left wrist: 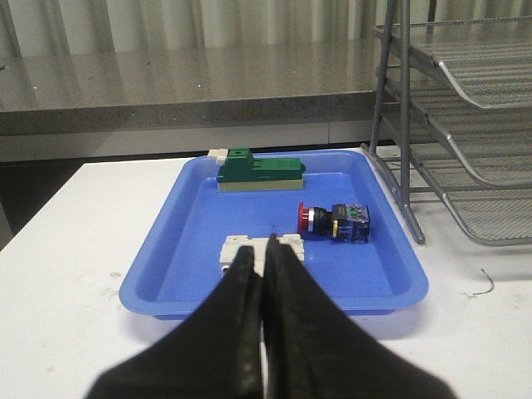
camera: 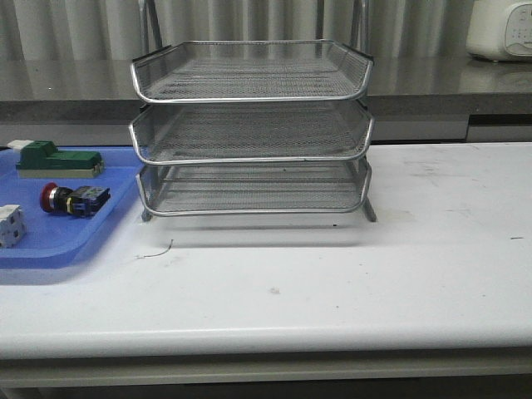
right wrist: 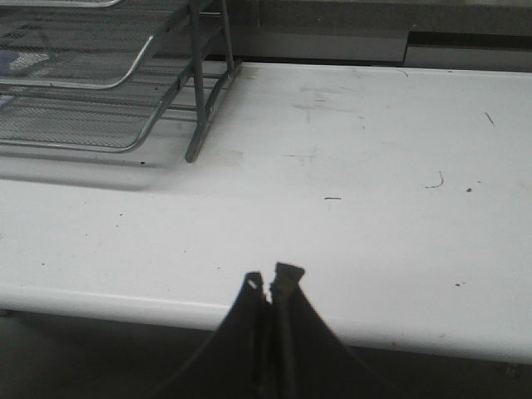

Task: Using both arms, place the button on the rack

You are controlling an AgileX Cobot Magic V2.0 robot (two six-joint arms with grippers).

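Observation:
The button (camera: 73, 199) (left wrist: 332, 221), red-capped with a black, yellow and blue body, lies on its side in the blue tray (camera: 50, 249) (left wrist: 174, 249) at the table's left. The three-tier wire-mesh rack (camera: 253, 133) (left wrist: 465, 125) (right wrist: 91, 75) stands at the back middle, all tiers bare. My left gripper (left wrist: 259, 248) is shut with nothing in it, hanging before the tray's near rim, short of the button. My right gripper (right wrist: 272, 283) is shut and holds nothing, over the table's front edge, away from the rack. Neither arm shows in the front view.
In the tray also lie a green block (camera: 58, 158) (left wrist: 259, 169) and a white cube (camera: 10, 224) (left wrist: 262, 249). A white appliance (camera: 503, 29) sits on the grey counter behind. A small wire scrap (camera: 158, 249) lies on the white table.

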